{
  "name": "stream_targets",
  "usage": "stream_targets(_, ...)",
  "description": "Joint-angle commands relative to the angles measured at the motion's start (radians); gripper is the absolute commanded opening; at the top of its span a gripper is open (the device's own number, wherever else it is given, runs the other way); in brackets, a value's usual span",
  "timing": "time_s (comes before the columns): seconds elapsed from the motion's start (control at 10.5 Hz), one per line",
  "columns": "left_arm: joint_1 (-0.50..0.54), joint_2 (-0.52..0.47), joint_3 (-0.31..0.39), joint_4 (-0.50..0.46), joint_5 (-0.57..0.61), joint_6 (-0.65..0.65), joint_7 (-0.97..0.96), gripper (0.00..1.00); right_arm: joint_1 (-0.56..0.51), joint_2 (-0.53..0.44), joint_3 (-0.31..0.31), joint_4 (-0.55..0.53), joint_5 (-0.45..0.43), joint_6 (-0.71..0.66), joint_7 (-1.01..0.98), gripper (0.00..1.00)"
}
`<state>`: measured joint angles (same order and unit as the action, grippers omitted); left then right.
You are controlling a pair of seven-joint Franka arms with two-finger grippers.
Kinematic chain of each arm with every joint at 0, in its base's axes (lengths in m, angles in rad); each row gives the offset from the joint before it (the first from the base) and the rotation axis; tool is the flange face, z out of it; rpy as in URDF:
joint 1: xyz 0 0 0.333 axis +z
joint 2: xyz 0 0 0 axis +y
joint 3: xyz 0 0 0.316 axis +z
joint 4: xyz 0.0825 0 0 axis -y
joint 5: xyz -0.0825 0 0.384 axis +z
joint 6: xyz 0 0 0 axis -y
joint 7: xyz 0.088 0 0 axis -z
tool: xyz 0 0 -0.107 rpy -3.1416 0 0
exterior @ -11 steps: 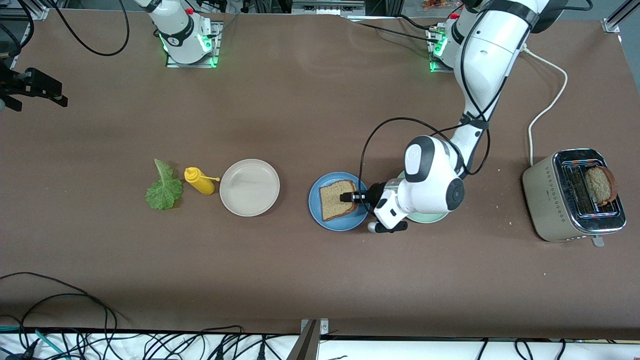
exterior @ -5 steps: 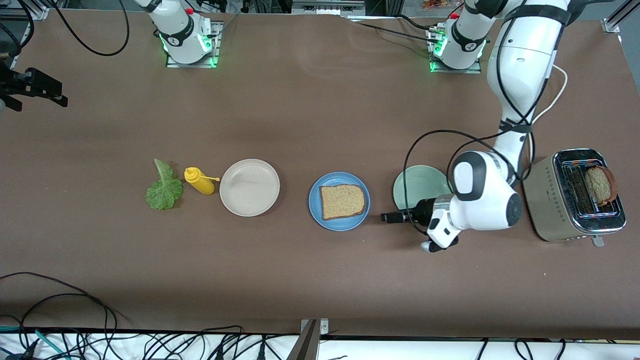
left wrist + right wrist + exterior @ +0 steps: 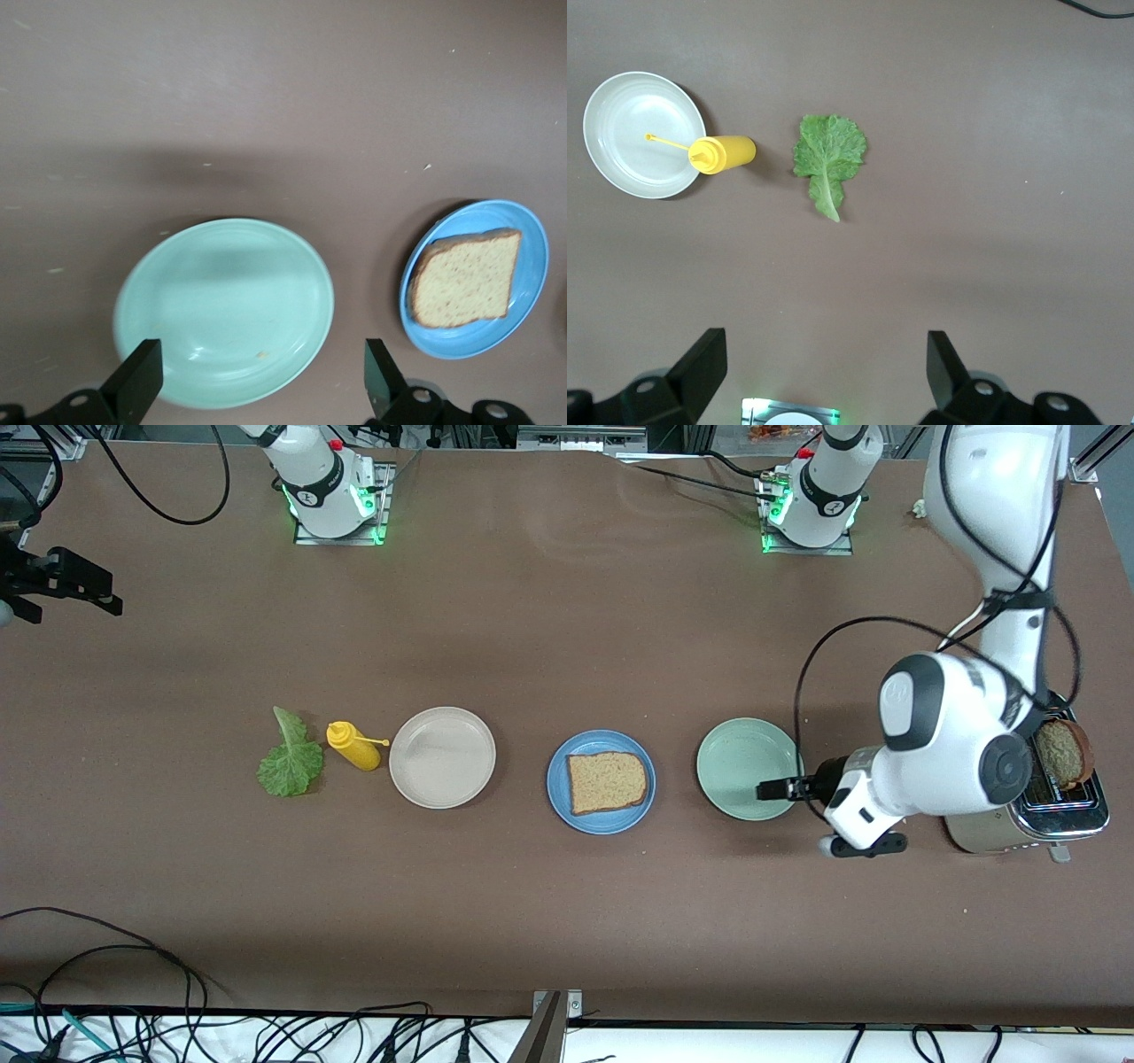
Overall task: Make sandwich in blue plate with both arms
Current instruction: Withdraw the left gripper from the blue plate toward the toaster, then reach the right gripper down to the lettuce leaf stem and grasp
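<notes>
Toast slice (image 3: 606, 781) lies flat in the blue plate (image 3: 558, 779), mid-surface. Left tool (image 3: 769, 790), spread wide and empty, hovers over the green plate's (image 3: 735, 766) rim. Right tool (image 3: 824, 372), wide and empty, waits above bare table, away from the lettuce leaf (image 3: 288, 757) near the right arm's end.

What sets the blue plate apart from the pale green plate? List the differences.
The blue plate carries a toast slice; the pale green plate carries nothing. The blue plate has no gripper above it; the open left gripper is over the pale green plate's rim. The blue plate sits beside the beige plate; the pale green plate sits nearer the toaster. Both are round, shallow and look alike in size.
</notes>
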<state>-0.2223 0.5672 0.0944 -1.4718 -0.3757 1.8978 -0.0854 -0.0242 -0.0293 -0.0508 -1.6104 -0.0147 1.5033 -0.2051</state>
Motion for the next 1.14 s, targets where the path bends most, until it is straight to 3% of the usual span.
stream_targets(0.0, 0.043, -0.165, 0.002, -0.084, 0.106, -0.081, 0.009, 1.0, 0.007, 0.037, 0.009, 0.01, 0.001, -0.029, -0.016, 1.0)
stream_targets(0.38, 0.069, -0.338, -0.001, -0.101, 0.306, -0.215, 0.009, 1.0, 0.046, 0.172, 0.011, -0.017, 0.001, 0.009, -0.037, 1.0)
stream_targets(0.57, 0.109, -0.421, -0.013, -0.099, 0.348, -0.296, 0.01, 1.0, 0.044, 0.175, 0.009, -0.199, -0.005, 0.23, -0.039, 1.0)
stream_targets(0.86, 0.243, -0.53, -0.177, -0.088, 0.44, -0.39, 0.027, 1.0, 0.044, 0.227, 0.006, -0.399, -0.011, 0.524, -0.025, 1.0)
stream_targets(1.05, 0.251, -0.564, -0.18, -0.087, 0.439, -0.411, 0.024, 1.0, 0.044, 0.32, 0.006, -0.462, -0.011, 0.642, -0.019, 1.0)
